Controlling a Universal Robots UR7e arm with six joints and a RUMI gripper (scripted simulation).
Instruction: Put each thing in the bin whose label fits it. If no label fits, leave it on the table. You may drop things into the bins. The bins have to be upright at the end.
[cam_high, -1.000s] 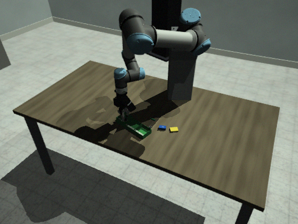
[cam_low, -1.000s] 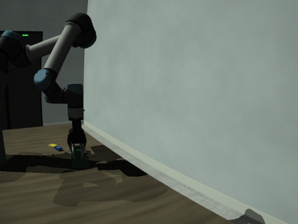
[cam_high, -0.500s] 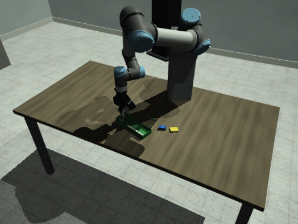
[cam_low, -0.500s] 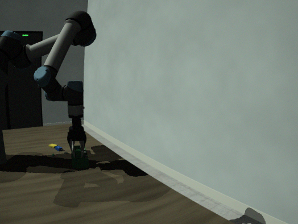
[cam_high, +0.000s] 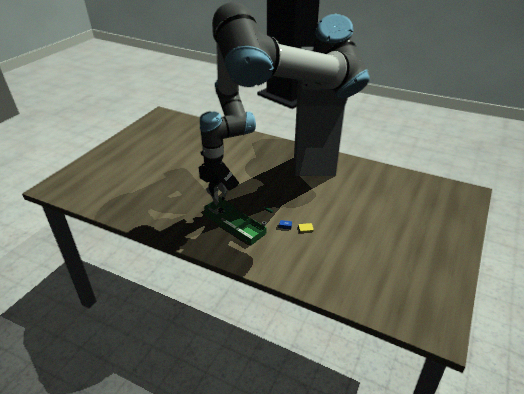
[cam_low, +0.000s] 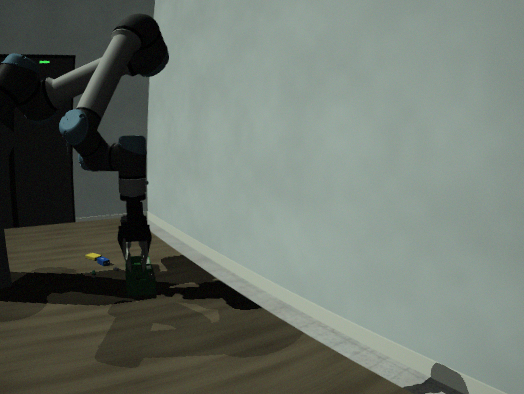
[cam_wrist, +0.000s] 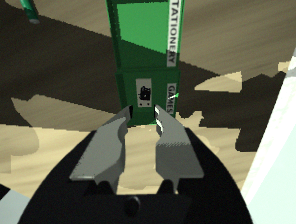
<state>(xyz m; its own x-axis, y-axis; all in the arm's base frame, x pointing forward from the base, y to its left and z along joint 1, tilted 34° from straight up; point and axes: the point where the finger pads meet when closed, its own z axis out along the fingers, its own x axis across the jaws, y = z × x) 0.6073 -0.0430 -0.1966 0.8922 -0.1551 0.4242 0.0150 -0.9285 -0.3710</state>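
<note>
Joined green bins (cam_high: 252, 240) (cam_low: 141, 288) stand upright in a row. The wrist view shows a STATIONERY bin (cam_wrist: 142, 27) and a GAMES bin (cam_wrist: 126, 92). A small pale rectangular piece (cam_wrist: 144, 101) with dark marks lies in the GAMES bin. My gripper (cam_high: 219, 202) (cam_low: 136, 266) (cam_wrist: 143, 105) is slightly open and empty, its fingertips at the GAMES bin's end. A blue block (cam_high: 285, 224) (cam_low: 103, 261) and a yellow block (cam_high: 306, 228) (cam_low: 92, 256) lie on the table. A thin green rod (cam_high: 269, 210) (cam_wrist: 30, 11) lies beside the row.
A tiny dark thing (cam_high: 264, 222) (cam_low: 116, 269) lies close to the row's right end; what it is cannot be told. The table's front edge (cam_high: 220, 270) runs a short way in front of the bins. Arm shadows darken the bins.
</note>
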